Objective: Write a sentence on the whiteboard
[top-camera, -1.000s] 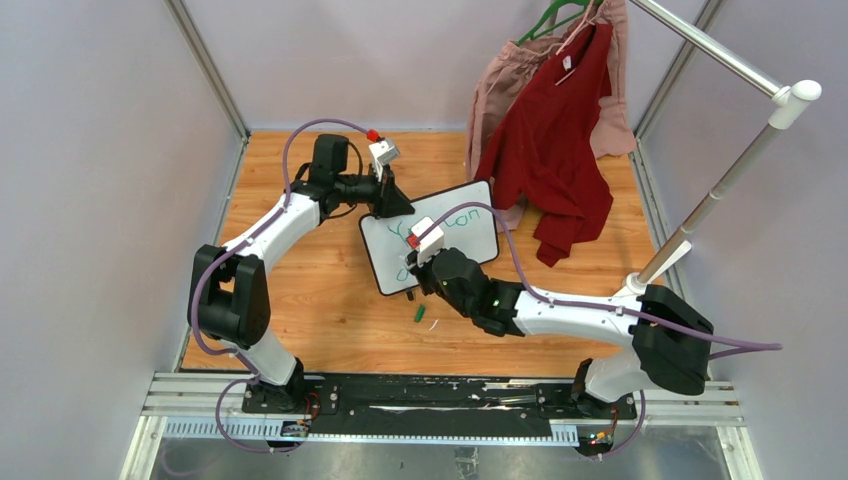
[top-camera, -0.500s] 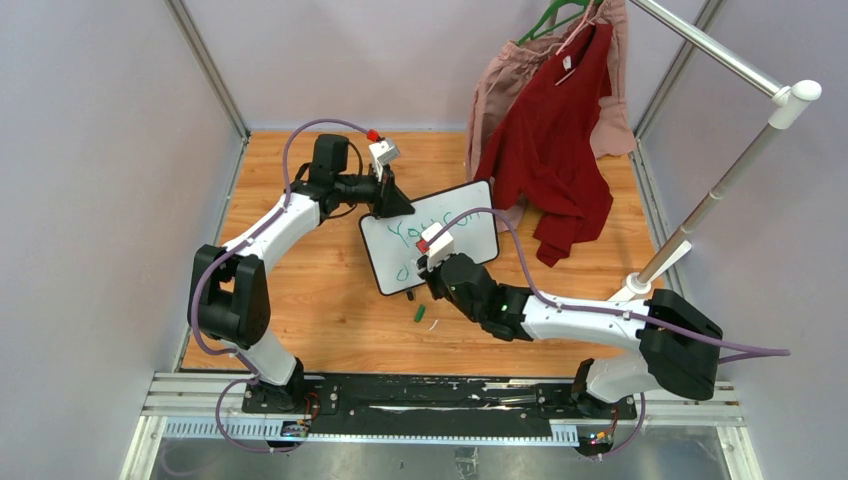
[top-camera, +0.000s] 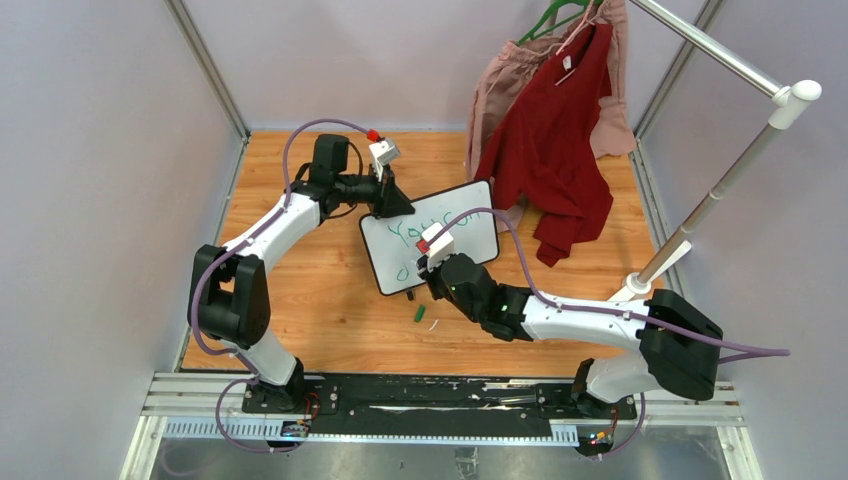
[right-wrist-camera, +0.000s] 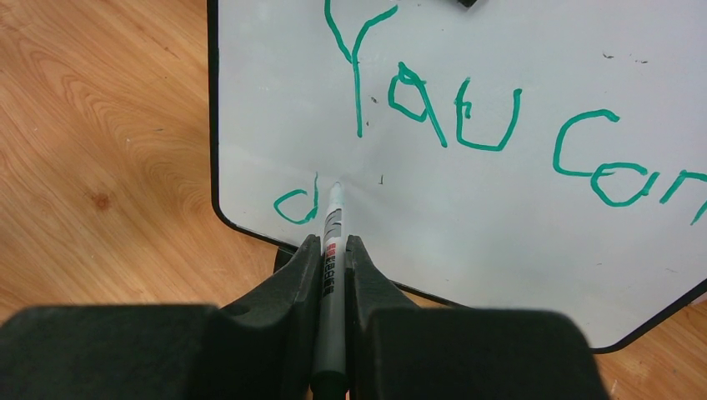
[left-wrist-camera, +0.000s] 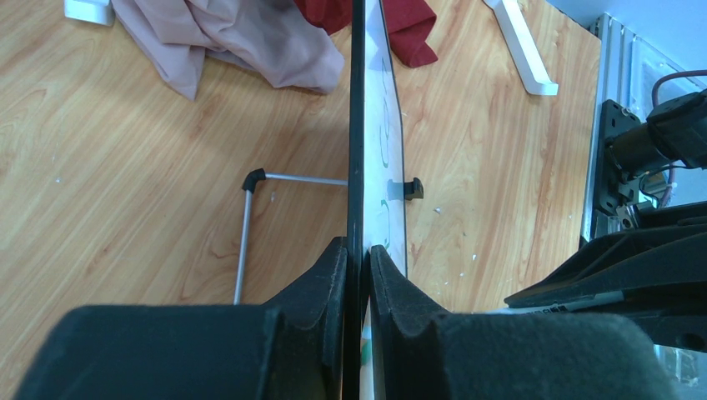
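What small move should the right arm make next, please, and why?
Probably loop an "o" with the grey marker pinched in the right tool, its tip just right of the green "d" on the glossy white black-framed whiteboard; the second line holds only that letter, and the left tool clamps the board's edge.

the sentence runs off the right edge; whiteboard top cropped.

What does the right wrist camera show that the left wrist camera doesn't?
Right wrist only: the green handwritten lettering, legible as "You can" plus a started "d". Left wrist only: the crumpled pink cloth, and jaws clamping the black-framed white whiteboard by its edge. Both: the whiteboard, the grey marker pen and the wooden tabletop.
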Tool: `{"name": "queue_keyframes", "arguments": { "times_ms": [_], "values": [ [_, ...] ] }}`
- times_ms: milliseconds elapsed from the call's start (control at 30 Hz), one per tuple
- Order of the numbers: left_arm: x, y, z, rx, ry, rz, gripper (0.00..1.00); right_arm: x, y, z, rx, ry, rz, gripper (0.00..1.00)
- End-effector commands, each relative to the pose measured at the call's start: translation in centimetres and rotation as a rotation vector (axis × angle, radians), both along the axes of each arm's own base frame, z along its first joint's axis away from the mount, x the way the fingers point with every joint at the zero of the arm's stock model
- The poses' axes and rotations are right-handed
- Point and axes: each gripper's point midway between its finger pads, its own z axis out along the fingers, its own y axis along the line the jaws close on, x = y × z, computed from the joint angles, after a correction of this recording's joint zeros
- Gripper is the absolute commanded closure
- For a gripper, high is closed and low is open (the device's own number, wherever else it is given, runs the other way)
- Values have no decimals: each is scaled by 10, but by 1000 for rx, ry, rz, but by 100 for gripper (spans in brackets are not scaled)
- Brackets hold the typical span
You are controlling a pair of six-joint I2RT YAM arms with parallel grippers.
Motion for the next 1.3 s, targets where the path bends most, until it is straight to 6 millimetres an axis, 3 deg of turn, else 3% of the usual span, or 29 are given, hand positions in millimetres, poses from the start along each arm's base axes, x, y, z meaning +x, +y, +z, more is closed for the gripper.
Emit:
{"name": "queue_keyframes", "arguments": {
  "times_ms": [0,400,900,1267],
  "values": [
    [4,-2,5,6,-77,3,100,0,-5,-1,15,12,-7,100],
    [3,-2,5,5,-74,2,100,-5,-12,-13,2,40,-13,100],
    [3,-3,5,5,-76,1,100,6,0,-6,12,20,-38,100],
    [2,-4,6,5,-80,0,100,8,4,-19,-16,41,-36,100]
  ]
}}
